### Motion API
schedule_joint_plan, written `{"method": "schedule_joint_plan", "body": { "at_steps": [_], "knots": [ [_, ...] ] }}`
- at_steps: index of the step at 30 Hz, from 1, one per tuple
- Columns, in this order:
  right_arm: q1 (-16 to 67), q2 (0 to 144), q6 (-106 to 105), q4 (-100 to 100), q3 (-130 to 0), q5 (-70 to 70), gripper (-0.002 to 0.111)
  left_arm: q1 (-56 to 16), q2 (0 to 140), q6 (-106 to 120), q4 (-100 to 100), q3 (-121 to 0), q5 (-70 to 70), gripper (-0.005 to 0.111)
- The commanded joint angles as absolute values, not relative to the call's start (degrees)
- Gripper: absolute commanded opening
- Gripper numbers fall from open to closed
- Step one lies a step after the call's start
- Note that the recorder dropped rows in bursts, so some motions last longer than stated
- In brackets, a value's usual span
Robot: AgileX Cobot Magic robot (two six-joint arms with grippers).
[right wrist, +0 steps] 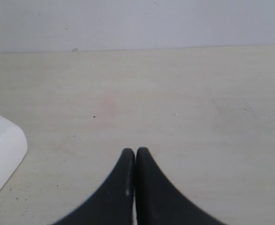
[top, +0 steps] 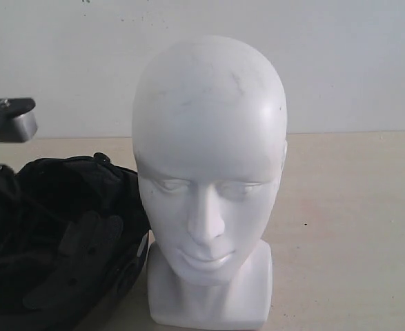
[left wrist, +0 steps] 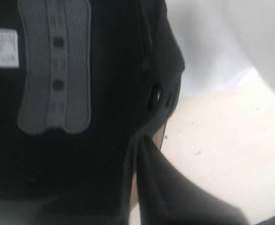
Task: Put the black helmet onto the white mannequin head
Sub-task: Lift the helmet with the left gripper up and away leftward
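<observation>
The glossy white bald mannequin head (top: pixel 209 152) fills the centre of the exterior view, upright on its blocky neck base and facing us. Touching or just beside it, at the lower left of that frame, sits the matte black helmet (top: pixel 57 234), its opening turned towards us so the dark padded lining shows. The head is bare, so the placing is not yet done.

In the left wrist view the lining crowds the frame: a grey mesh pad (left wrist: pixel 55 70) and a white label (left wrist: pixel 2 48). The left end effector (left wrist: pixel 142 164) appears pinched shut on nothing above the black helmet, its rim not yet gripped. The right end effector (right wrist: pixel 135 161) hovers over the pale counter (right wrist: pixel 184 93) with its tips pressed together, holding nothing; a corner of the neck base (right wrist: pixel 1 150) shows at the left of its view.

We judge the step in hand to be reaching the left end effector down to grasp the helmet. Once it is gripped, we should lift it above the crown, turn the opening downward, centre it, and lower it straight. A sideways push could topple the head, and loose straps may catch on the brow.
</observation>
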State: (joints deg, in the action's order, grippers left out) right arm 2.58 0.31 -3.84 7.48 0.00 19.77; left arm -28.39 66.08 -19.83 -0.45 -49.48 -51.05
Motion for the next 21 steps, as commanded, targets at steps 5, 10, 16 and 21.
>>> {"method": "schedule_joint_plan", "body": {
  "at_steps": [5, 10, 16, 21],
  "knots": [
    [2.7, 0.0, -3.7, 7.1, 0.0, 19.1, 0.000, -28.7, 61.9, -18.0, -2.6, -43.5, -45.7, 0.004],
    [2.7, 0.0, -3.7, 7.1, 0.0, 19.1, 0.000, -28.7, 64.5, -16.2, -2.6, -43.5, -44.8, 0.004],
    [2.7, 0.0, -3.7, 7.1, 0.0, 19.1, 0.000, -28.7, 65.9, -14.7, -2.7, -43.5, -42.7, 0.015],
    [2.7, 0.0, -3.7, 7.1, 0.0, 19.1, 0.000, -28.7, 67.9, -14.1, -2.9, -43.5, -40.3, 0.054]
  ]
}}
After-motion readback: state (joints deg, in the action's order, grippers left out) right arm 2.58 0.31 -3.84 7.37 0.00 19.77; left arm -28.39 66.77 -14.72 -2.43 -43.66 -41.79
